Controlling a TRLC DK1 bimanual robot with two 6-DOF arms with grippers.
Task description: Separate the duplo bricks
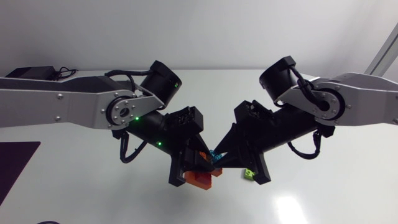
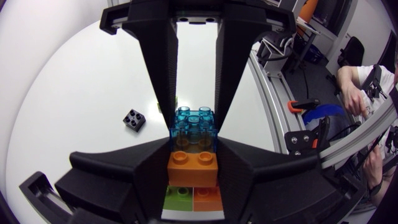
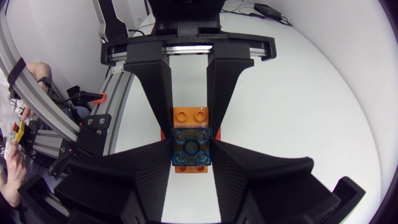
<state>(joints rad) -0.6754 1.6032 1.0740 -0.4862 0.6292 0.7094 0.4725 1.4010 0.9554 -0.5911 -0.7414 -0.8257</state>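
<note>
my left claw (image 2: pixel 193 176) grips the orange brick (image 2: pixel 193 167), my right claw (image 3: pixel 191 155) the blue brick (image 3: pixel 191 146). the two look joined, so i judge the pull-apart is not yet done.

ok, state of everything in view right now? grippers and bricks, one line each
left gripper: shut on the orange duplo brick
right gripper: shut on the translucent blue duplo brick
orange duplo brick: held, joined to the blue one
translucent blue duplo brick: held, not yet separated
small black duplo brick: loose on the white table, apart from both grippers
small green duplo brick: by the right gripper; loose or attached, cannot tell
</note>
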